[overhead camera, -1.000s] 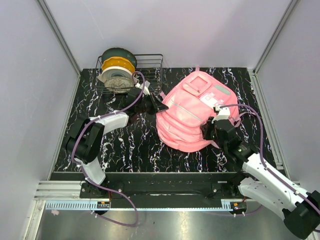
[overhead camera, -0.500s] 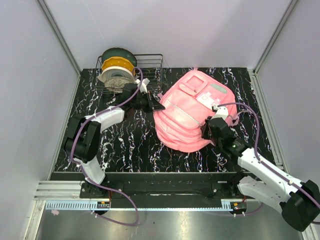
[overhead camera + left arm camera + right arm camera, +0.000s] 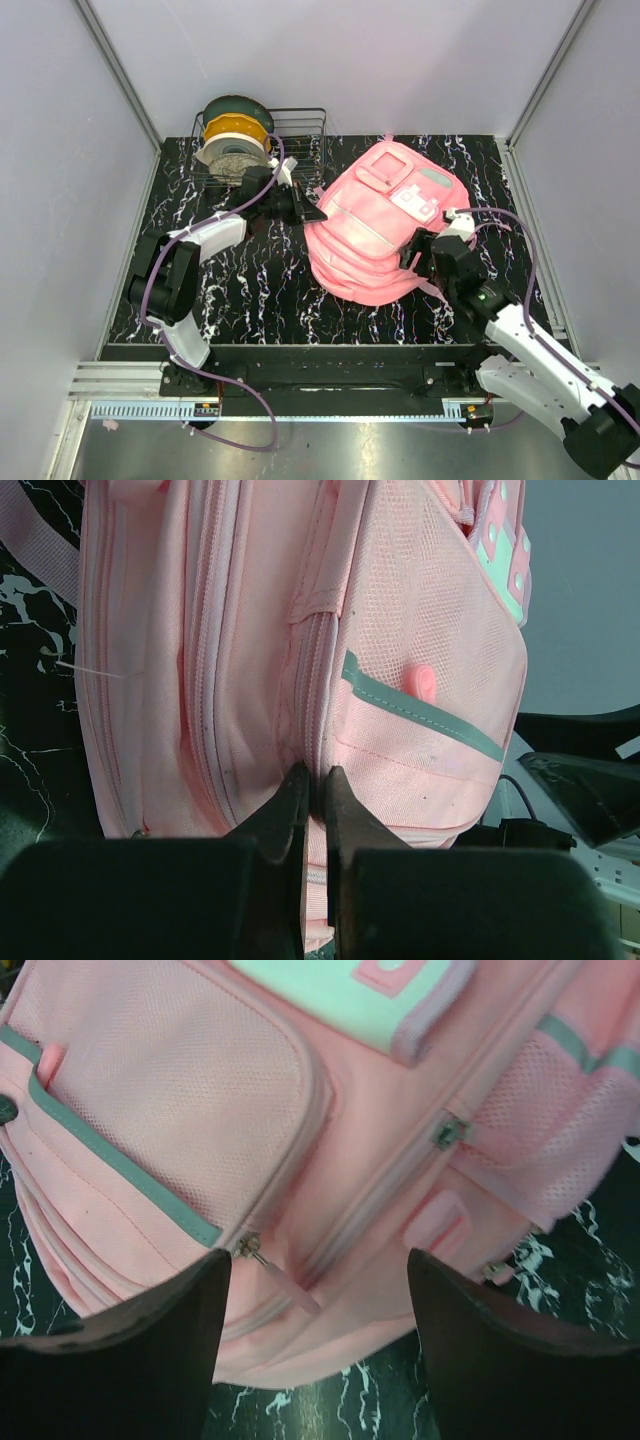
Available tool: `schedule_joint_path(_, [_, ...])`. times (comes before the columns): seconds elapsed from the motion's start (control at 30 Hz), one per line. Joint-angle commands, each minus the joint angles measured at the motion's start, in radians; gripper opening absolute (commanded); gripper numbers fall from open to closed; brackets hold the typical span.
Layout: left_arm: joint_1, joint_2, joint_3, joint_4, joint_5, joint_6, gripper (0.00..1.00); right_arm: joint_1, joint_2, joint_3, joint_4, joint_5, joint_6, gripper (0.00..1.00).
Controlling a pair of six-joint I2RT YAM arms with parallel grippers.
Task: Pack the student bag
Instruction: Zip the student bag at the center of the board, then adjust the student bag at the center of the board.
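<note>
At the 10 o'clock corner of the worktop (image 3: 250,290), a wire basket (image 3: 300,125) holds dishes. The left hand (image 3: 308,212) is pinched shut on a seam at the 9 o'clock edge of the student bag (image 3: 375,225), which lies right of centre, toward 2 o'clock. The right hand (image 3: 432,255), its fingers (image 3: 150,1330) spread wide, sits over the bag's 4 o'clock side and grips nothing.

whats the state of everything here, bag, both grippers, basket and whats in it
backpack, lying front up on the table, visible zips closed
left gripper, jaws shut on the backpack's side seam
right gripper, jaws wide open over the front pockets, holding nothing
wire basket, upright at the back left corner
dishes, sitting in the wire basket
</note>
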Motion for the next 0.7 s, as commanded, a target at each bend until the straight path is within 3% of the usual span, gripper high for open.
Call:
schedule_joint_path(0.0, [0.013,-0.045,-0.013,0.018,0.049,0.035,0.0,-0.006,-0.112,0.067,-0.172,0.19,0.216,0.8])
schedule_joint_path(0.13, [0.011,-0.056,-0.036,0.054,0.049,0.007,0.0,-0.007,-0.113,0.097,-0.289,0.252,0.414,0.88])
schedule_joint_path(0.23, [0.01,-0.064,-0.051,0.067,0.054,0.0,0.0,-0.007,-0.064,0.12,-0.293,0.209,0.49,0.89])
schedule_joint_path(0.43, [-0.001,-0.081,-0.062,0.073,0.048,-0.011,0.0,-0.009,0.039,0.18,-0.258,0.123,0.473,0.91])
schedule_joint_path(0.67, [-0.1,-0.144,-0.123,0.1,0.003,-0.042,0.0,-0.087,0.165,0.234,-0.207,-0.007,0.427,0.93])
